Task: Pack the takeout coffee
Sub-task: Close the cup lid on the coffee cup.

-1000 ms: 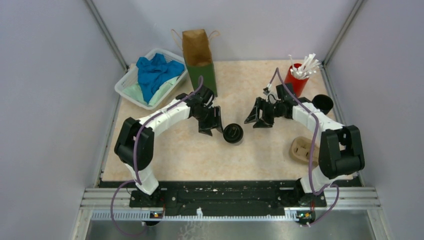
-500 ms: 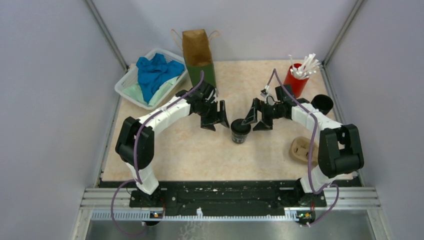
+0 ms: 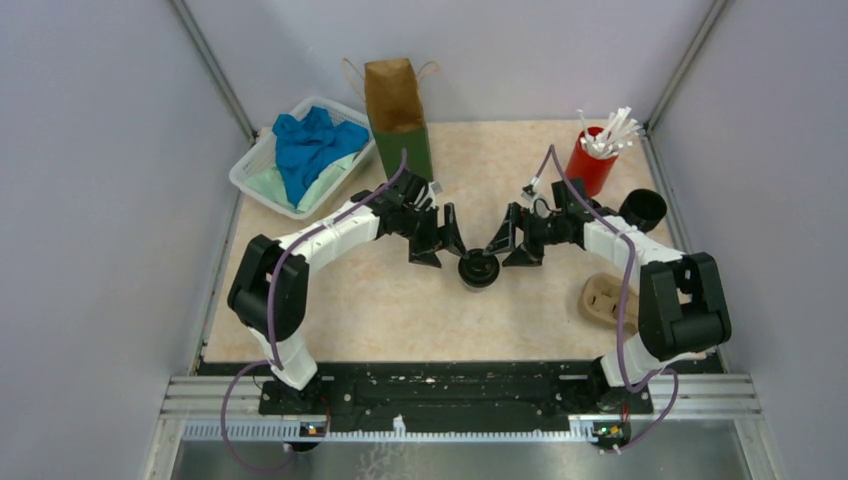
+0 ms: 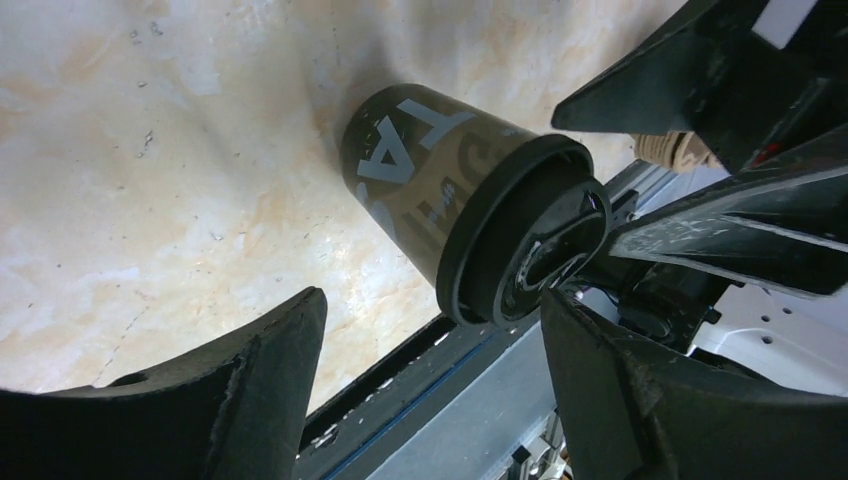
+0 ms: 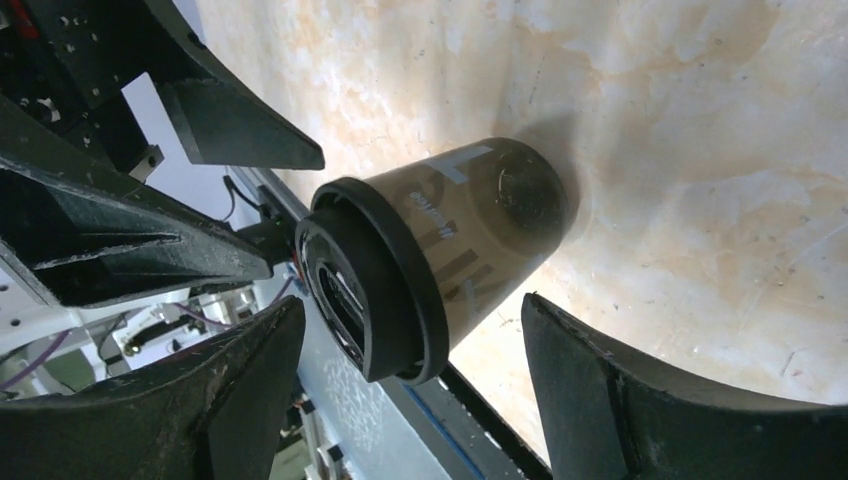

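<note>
One takeout coffee cup [image 3: 478,268], black with a round black lid, stands upright mid-table between my two grippers. My left gripper [image 3: 440,243] is just to its left and open. In the left wrist view the cup [image 4: 430,190] sits just beyond the fingertips of the gripper [image 4: 430,345], with nothing between them. My right gripper [image 3: 512,246] is just to the cup's right, also open. In the right wrist view the cup [image 5: 470,235] has its lid end level with the tips of the gripper [image 5: 410,375], and I see no contact. A second black cup [image 3: 645,207] stands at the far right.
The brown-and-green paper bag [image 3: 396,112] stands open at the back. A white basket [image 3: 250,165] of blue and green cloths is at back left. A red cup of white sticks [image 3: 594,160] is at back right, and a tan pulp carrier [image 3: 606,300] lies near the right arm.
Both grippers have closed in on the cup from either side and spread their jaws wider. The cup has shifted slightly right.
</note>
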Controlling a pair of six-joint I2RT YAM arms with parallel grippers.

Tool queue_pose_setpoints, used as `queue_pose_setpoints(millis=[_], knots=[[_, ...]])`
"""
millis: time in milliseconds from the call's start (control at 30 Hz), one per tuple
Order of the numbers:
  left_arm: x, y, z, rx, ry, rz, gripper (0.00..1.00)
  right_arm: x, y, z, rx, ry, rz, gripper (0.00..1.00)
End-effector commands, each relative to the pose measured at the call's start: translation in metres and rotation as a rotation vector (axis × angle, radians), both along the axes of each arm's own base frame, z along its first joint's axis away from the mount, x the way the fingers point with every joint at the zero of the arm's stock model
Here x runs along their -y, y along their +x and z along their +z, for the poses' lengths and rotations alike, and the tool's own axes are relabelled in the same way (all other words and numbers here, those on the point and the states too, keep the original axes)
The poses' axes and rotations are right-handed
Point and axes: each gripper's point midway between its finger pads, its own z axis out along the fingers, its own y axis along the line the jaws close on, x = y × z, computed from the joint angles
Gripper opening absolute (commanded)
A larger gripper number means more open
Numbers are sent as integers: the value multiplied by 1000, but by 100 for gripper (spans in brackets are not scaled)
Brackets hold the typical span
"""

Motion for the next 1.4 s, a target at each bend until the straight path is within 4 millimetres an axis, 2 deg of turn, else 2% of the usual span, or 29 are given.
queue_pose_setpoints(millis=[0,200,367,433,833,1033,1367], knots=[[11,3,10,15,-83,-10,82,-7,-4,-2,-5,51,21,78],[17,0,4,-12,-120,-26,81,-6,-4,-9,-12,45,-1,78],[17,2,-3,-20,-103,-22,79,-5,-3,-20,-32,28,-13,69],[16,2,-6,-24,-94,-17,77,-6,-3,-21,-35,30,-15,68],[9,-7,-21,-49,-71,-17,73,-14,-16,-7,-17,88,40,86],[6,-10,-30,-52,-57,-14,72,-16,-25,-16,-26,71,63,89],[-2,-12,-51,-57,-8,-11,69,-21,-31,-17,-26,110,82,92]])
